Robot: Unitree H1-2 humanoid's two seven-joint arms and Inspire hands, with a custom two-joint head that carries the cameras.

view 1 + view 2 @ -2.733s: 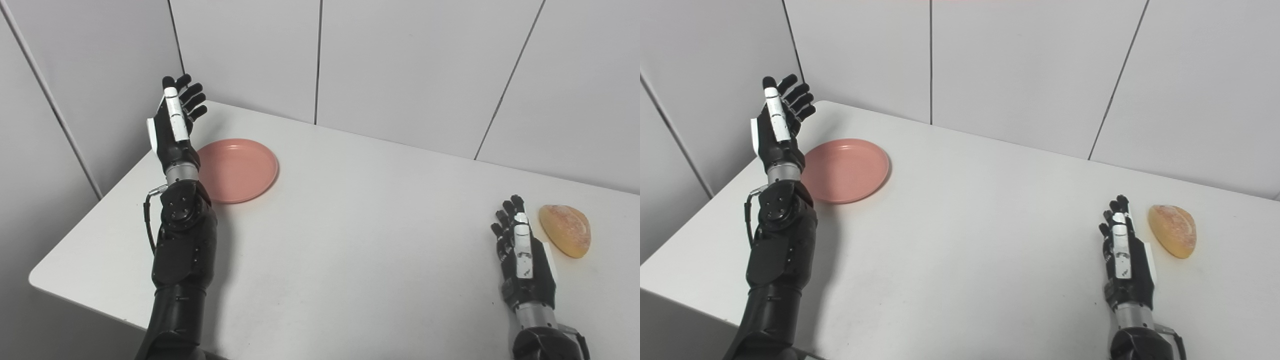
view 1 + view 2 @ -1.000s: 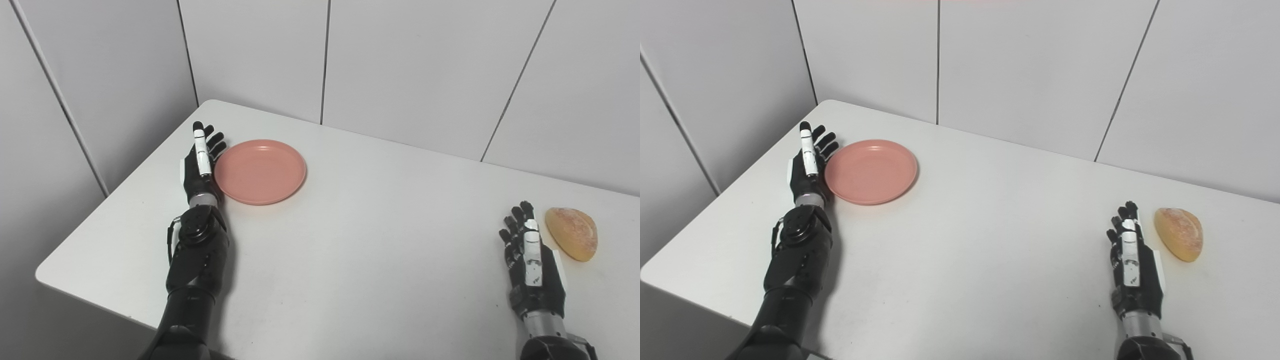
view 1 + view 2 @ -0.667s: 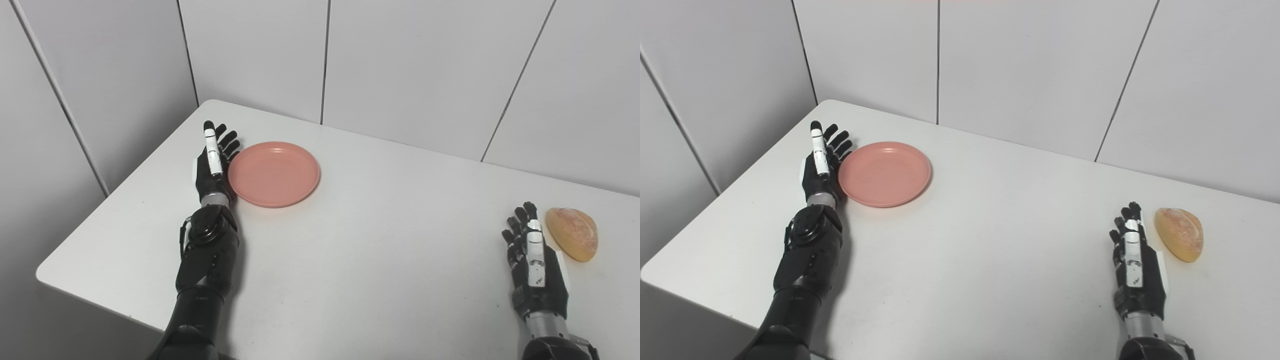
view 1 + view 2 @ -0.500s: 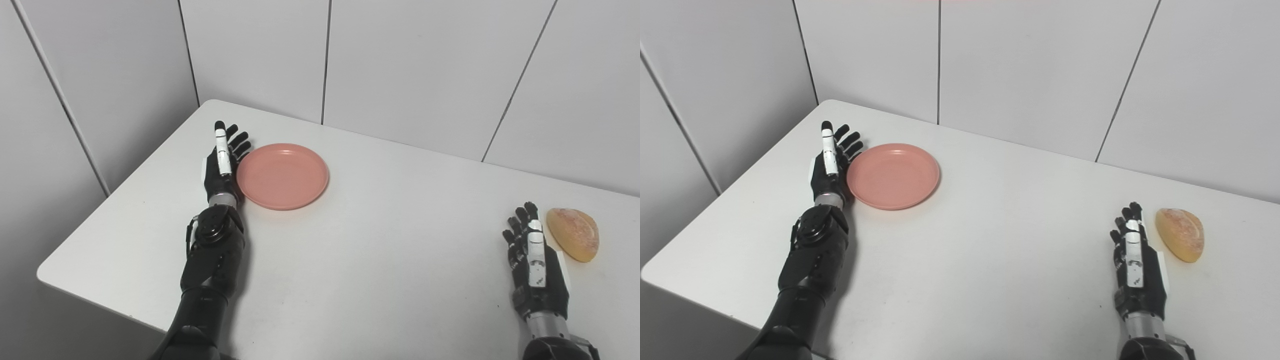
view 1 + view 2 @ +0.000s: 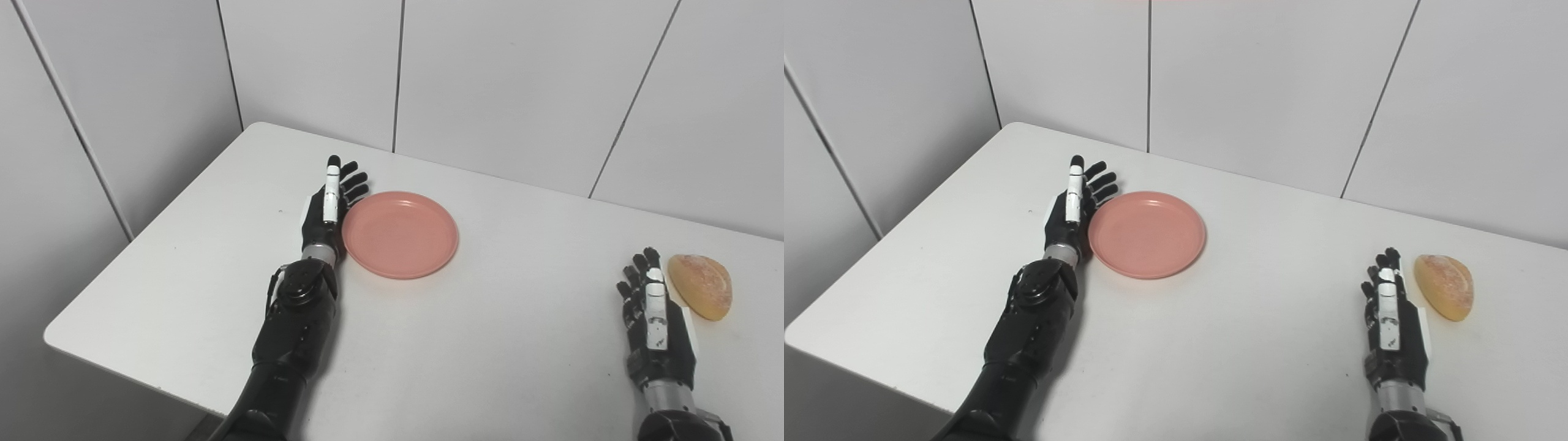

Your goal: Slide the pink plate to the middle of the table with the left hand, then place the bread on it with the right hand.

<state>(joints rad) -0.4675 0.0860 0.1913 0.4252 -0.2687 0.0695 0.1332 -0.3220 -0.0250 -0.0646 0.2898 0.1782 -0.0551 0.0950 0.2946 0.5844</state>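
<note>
Left hand (image 5: 326,211), fingers spread, pressed the pink plate's (image 5: 400,234) left rim; right hand (image 5: 655,323), unclenched, rested beside the bread (image 5: 701,286).

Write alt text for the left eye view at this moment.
The left hand, fingers spread, rests edge-on against the left rim of an empty pink plate on a white table. The right hand lies open beside the bread, not touching it.
</note>
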